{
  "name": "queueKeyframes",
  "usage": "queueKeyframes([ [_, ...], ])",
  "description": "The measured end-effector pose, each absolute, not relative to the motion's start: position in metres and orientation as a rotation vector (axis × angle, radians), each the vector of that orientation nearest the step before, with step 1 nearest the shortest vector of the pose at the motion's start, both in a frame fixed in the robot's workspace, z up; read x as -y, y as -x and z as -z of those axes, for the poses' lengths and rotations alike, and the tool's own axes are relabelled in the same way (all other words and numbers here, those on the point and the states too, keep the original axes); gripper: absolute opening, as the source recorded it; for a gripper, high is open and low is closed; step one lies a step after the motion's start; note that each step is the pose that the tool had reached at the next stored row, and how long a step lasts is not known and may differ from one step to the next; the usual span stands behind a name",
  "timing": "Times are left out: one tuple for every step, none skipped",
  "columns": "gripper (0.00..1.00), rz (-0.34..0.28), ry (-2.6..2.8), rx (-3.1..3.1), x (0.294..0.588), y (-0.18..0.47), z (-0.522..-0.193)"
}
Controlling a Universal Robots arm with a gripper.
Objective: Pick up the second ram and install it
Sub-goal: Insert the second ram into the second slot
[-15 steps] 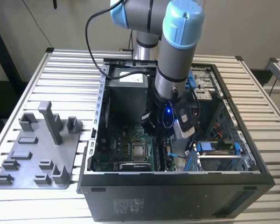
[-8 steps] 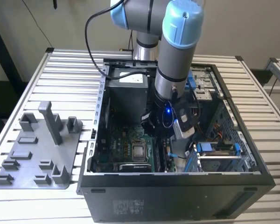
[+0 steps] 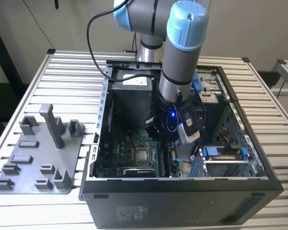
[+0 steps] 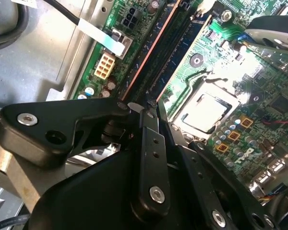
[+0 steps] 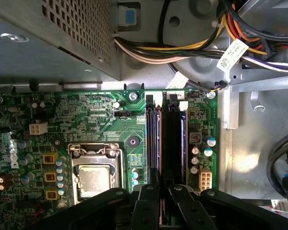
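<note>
Arm: the arm (image 3: 180,57) reaches down from above into the open computer case (image 3: 182,196), which stands on a slatted metal table (image 3: 48,72).
Landmark: the motherboard (image 5: 101,120) on the case floor, with its metal-capped processor socket (image 5: 93,179) and a row of memory slots (image 5: 175,143) just beside that socket.
Claw: the gripper (image 5: 159,191) hangs directly over the near end of the memory slots; in both wrist views its 2 black fingers (image 4: 149,143) stand narrow, close together, with a thin edge between their tips.
Grip: whether the fingers are actually pressing on that edge or only flanking it, I cannot tell.
Second ram: the second ram (image 5: 153,143) stands on edge in a slot beyond the one nearest the processor socket, running lengthwise away from the fingertips; its near end lies between the 2 fingertips.
Same stick, second wrist view: the second ram (image 4: 170,48) runs as a long dark strip from the fingertips across the board, alongside a neighbouring slot.
Power connector: a white plug (image 5: 205,178) sits on the motherboard on the far side of the slots from the socket.
Fixture tray: a grey tray with upright posts (image 3: 38,158) lies on the table, well apart from the case, toward the exterior view's left.
</note>
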State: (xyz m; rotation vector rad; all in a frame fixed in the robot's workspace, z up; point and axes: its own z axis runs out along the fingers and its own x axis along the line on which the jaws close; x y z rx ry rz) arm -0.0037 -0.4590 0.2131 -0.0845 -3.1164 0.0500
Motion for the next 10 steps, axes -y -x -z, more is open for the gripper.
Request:
queueKeyframes([
  [0.14, -0.05, 0.085, 3.116, 0.459, 0.0037, -0.213],
  [0.14, -0.05, 0.085, 3.116, 0.459, 0.0037, -0.213],
  [0.14, -0.049, 0.085, 3.116, 0.459, 0.0037, -0.213],
  [0.14, -0.049, 0.085, 3.116, 0.459, 0.0037, -0.2129],
  [0.14, -0.05, 0.085, 3.116, 0.459, 0.0037, -0.213],
  [0.14, -0.049, 0.085, 3.116, 0.459, 0.0037, -0.2129],
  [0.14, -0.051, 0.085, 3.116, 0.4591, 0.0037, -0.2131],
  [0.15, -0.05, 0.085, 3.116, 0.4591, 0.0037, -0.213],
  [0.15, -0.05, 0.085, 3.116, 0.459, 0.0037, -0.213],
  [0.22, -0.05, 0.085, 3.116, 0.459, 0.0037, -0.2129],
])
